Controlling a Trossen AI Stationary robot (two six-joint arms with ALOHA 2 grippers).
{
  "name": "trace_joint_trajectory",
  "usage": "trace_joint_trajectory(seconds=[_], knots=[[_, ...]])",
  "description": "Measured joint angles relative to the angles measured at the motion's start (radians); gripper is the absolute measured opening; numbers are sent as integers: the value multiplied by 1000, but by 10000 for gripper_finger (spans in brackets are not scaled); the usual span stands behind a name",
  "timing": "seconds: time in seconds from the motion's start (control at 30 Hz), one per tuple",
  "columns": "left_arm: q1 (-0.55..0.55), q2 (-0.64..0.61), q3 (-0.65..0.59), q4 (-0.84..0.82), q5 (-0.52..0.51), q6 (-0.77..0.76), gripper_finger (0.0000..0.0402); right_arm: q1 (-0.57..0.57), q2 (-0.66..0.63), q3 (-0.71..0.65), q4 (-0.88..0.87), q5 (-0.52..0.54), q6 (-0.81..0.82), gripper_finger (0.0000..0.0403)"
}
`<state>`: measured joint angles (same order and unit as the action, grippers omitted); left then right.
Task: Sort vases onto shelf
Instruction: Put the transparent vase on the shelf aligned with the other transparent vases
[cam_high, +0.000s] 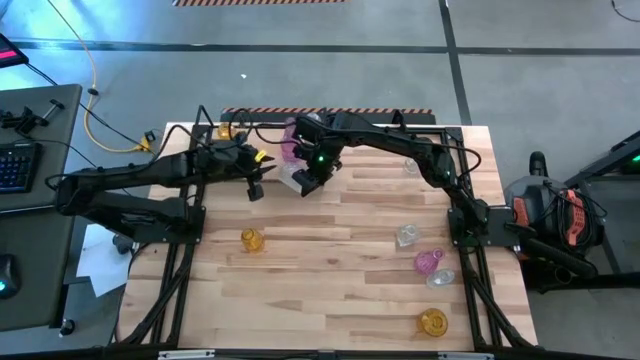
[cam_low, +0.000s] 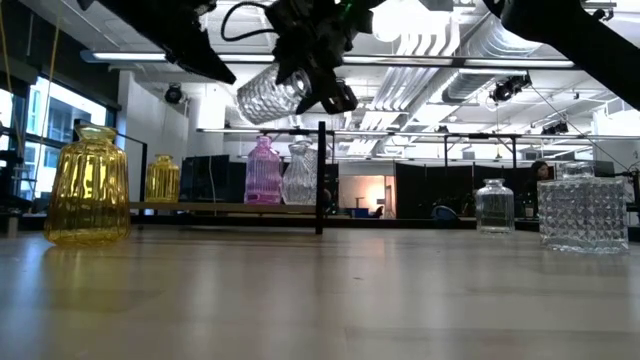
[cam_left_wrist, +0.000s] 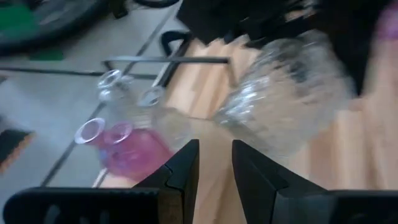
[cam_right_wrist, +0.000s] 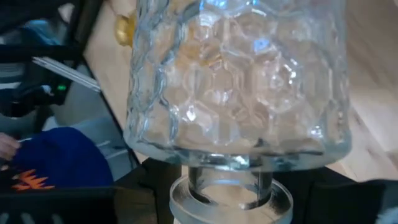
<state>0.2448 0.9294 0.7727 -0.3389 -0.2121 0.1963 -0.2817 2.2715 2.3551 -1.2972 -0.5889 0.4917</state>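
My right gripper reaches across the table and is shut on a clear honeycomb-patterned vase, which hangs tilted in the air just in front of the shelf. On the shelf stand a yellow vase, a pink vase and a clear vase, left of the black divider. My left gripper hovers beside the held vase, slightly open and touching nothing. Its wrist view shows its fingertips short of the held vase. My right gripper pinches the clear vase by its narrow neck, just behind the rim, one finger on each side. The body points away from the gripper along the fingers. The vase is lifted clear of the table and tilted, bottom towards the table's left.
Loose vases stand on the table: yellow near the left, clear, pink, clear and yellow on the right, and one clear under the right arm. The table's middle shows bare wood.
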Motion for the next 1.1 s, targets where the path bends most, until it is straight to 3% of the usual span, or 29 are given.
trace_joint_trajectory(seconds=[0.1,0.3,0.6,0.8,1.1], knots=[[0,-8,1,-3,95,5,87,0,2,-14,0,8,5,170],[2,22,0,32,184,76,87,8,3,-15,-3,1,31,171],[2,63,1,32,207,65,87,63,3,-15,-85,-3,76,171],[-4,-12,1,-61,207,41,87,126,3,-15,-279,14,93,172],[-3,-215,1,-245,205,-24,87,231,3,-65,-273,-42,212,172]])
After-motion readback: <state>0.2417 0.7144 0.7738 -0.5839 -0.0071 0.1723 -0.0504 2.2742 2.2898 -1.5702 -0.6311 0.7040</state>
